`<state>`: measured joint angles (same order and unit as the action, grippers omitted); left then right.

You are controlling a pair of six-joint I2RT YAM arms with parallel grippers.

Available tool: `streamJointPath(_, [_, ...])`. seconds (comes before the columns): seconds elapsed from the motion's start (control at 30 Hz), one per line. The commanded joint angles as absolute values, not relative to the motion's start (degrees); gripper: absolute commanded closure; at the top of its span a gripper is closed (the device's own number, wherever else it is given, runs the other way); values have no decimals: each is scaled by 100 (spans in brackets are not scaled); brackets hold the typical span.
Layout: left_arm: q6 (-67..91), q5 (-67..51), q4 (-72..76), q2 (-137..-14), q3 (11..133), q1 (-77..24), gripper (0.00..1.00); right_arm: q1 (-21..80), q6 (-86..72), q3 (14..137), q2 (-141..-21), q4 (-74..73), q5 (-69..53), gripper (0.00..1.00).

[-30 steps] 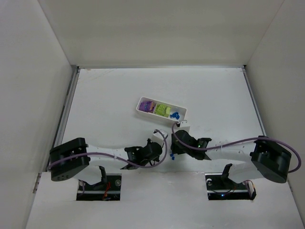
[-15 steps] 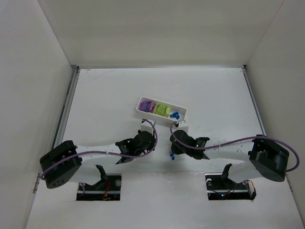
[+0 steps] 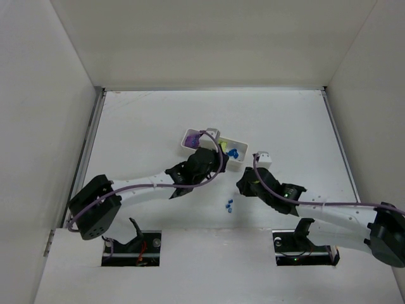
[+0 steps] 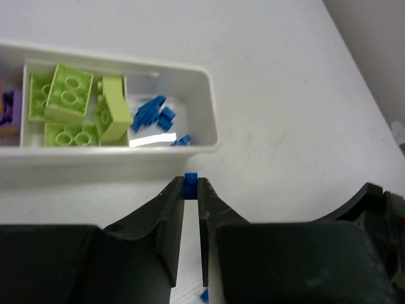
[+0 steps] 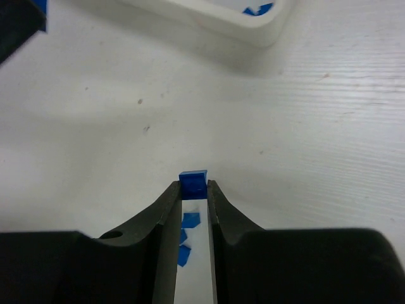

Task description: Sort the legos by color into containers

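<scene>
The white tray (image 3: 240, 151) lies mid-table, with purple bricks (image 3: 193, 140) at its left, yellow-green bricks (image 4: 69, 95) in the middle and tiny blue pieces (image 3: 233, 152) at its right. My left gripper (image 4: 190, 188) is shut on a tiny blue piece (image 4: 190, 181), just short of the tray's near wall (image 4: 126, 157) by the blue compartment (image 4: 155, 113). My right gripper (image 5: 193, 190) is shut on another tiny blue piece (image 5: 193, 182) and holds it above a few loose blue pieces (image 5: 190, 220) on the table (image 3: 228, 204).
The left arm (image 3: 196, 168) lies over the tray's middle in the top view. The right arm (image 3: 272, 190) reaches in from the right. White walls enclose the table on three sides. The tray's right end (image 5: 253, 28) shows at the top of the right wrist view.
My left gripper has moved from beside the loose blue pieces up to the tray with a blue piece. My right gripper has pulled back to the right and up from the loose pieces.
</scene>
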<state>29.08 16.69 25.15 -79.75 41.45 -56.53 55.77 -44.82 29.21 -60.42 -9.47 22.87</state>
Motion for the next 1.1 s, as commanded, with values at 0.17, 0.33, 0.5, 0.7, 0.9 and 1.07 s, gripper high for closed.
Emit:
streamJointPath(0.17, [2646, 1310, 2962, -9587, 5632, -5269, 88, 5015, -4474, 2602, -5388, -774, 2347, 74])
streamJointPath(0.33, [2645, 1265, 2874, -10151, 6161, -5084, 84, 4698, -4333, 2637, -5449, -458, 2206, 74])
streamJointPath(0.5, [2540, 1371, 2874, -9897, 6127, -5049, 83, 4373, -4149, 2794, -5695, -150, 2039, 74])
streamJointPath(0.7, [2496, 1775, 2927, -9230, 5293, -5224, 82, 3969, -3991, 3111, -6063, 193, 1855, 74])
streamJointPath(0.9, [2672, 2197, 2848, -8421, 4124, -5795, 74, 3810, -3815, 3752, -6977, 588, 1793, 74])
streamJointPath(1.07, [2839, 2320, 2655, -7990, 3517, -6524, 67, 3582, -3700, 4288, -7619, 677, 1819, 71])
